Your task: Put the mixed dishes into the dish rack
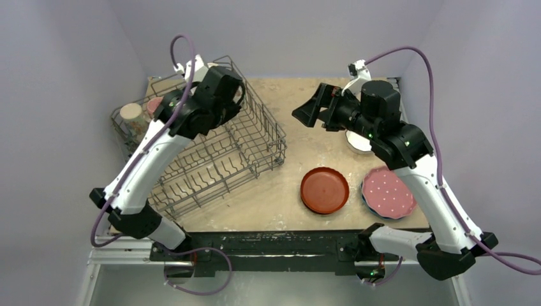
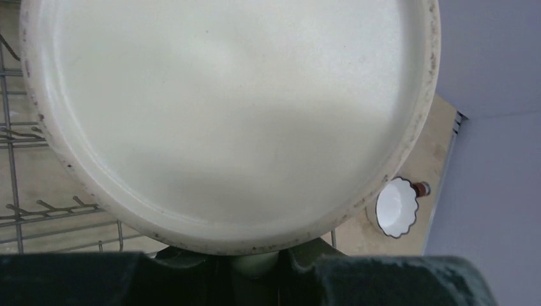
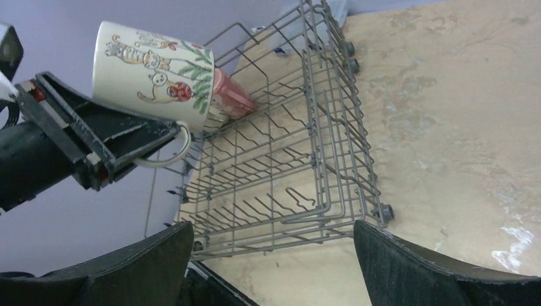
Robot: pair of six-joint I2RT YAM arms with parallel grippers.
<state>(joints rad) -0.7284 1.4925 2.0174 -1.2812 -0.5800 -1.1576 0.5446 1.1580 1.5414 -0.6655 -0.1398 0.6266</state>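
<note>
My left gripper (image 1: 231, 86) is shut on the handle of the cream mug (image 3: 150, 73), which has cartoon animals on it, and holds it in the air over the far end of the grey wire dish rack (image 1: 223, 153). The mug's base (image 2: 229, 115) fills the left wrist view. A beige mug (image 1: 131, 113) and a pink mug (image 1: 153, 104) sit in the rack's far left corner. My right gripper (image 1: 306, 111) is open and empty above the table, right of the rack. The white fluted bowl (image 1: 357, 141) is partly hidden under the right arm. The red-orange plate (image 1: 325, 190) and the pink dotted plate (image 1: 388, 192) lie at the near right.
A blue plate's rim (image 1: 365, 199) shows under the pink dotted plate. The rack (image 3: 287, 159) has raised wire sides and upright tines, with the pink mug (image 3: 229, 95) inside. The fluted bowl (image 2: 395, 207) stands near the table's far right edge. Purple walls enclose the table.
</note>
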